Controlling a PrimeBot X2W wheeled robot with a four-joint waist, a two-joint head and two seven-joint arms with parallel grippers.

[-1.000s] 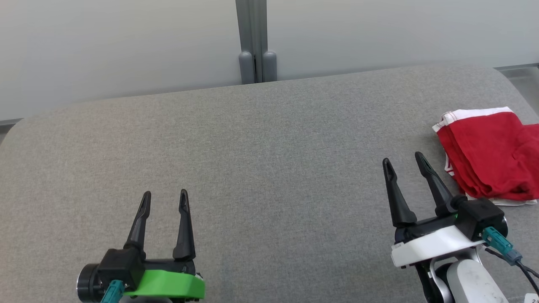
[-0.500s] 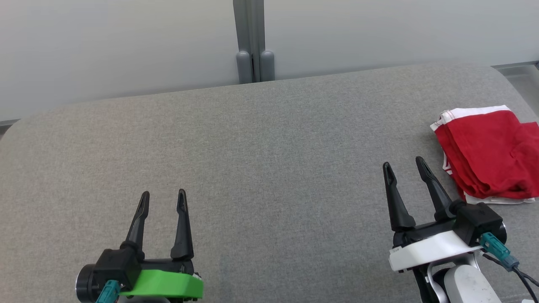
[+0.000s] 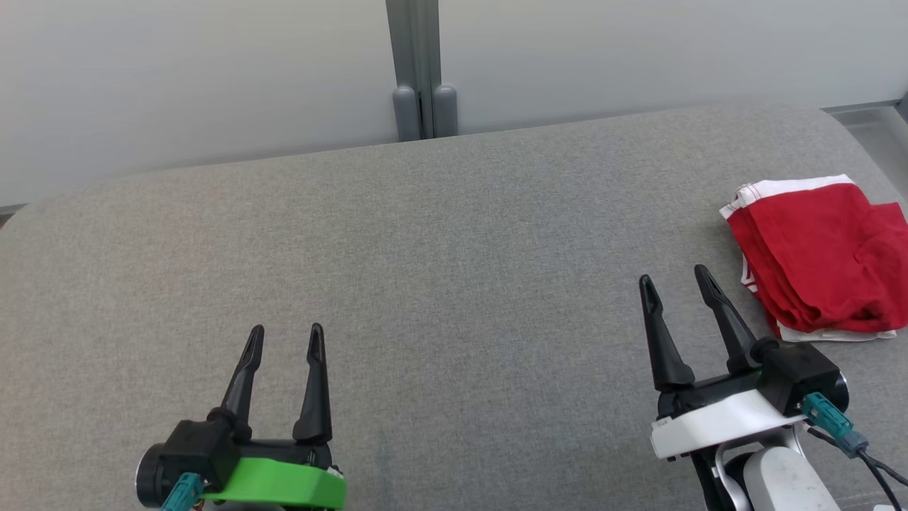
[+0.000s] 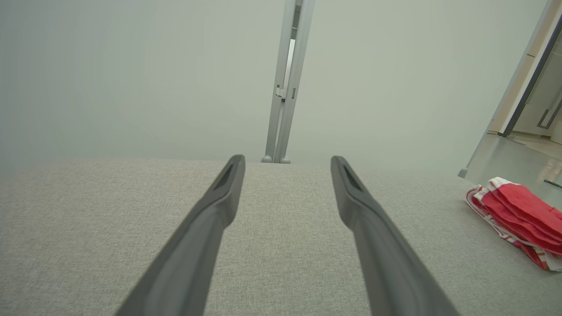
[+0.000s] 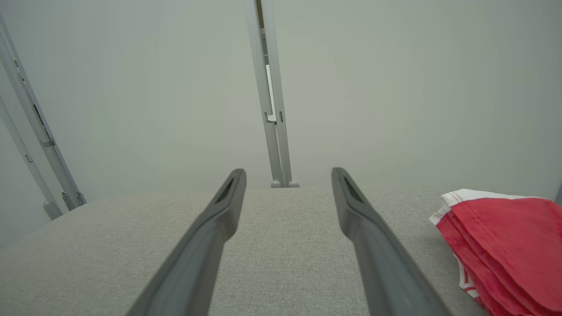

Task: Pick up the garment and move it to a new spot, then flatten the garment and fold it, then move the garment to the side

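While both of my grippers hang idle over the grey padded surface [image 3: 454, 234], I enter the stock as follows.

Item: garment [image 3: 816, 255], red cloth with a white banded edge, folded in several layers. It lies at the far right of the surface, just beyond my right gripper [image 3: 674, 275] and not touching it.

Handling, as I judge it: light, soft and limp, with no stiffness to keep its shape. The layers are likely to slide and the fold to open if I lift it by one ply. Not fragile.

Best hold: the thick stacked edge nearest me, or the white band, pinched through all layers.

Jaws: my right gripper stands with fingers spread wide and nothing between them. My left gripper [image 3: 286, 330] is likewise wide and empty, low at my left, well apart from the garment.

Change since a second ago: the head view has drifted, so the grey post [image 3: 415, 71] and the garment sit a little further left, which is the camera's doing. The folds are unaltered. My left gripper sits slightly rightward in the head view, and both openings are unchanged.
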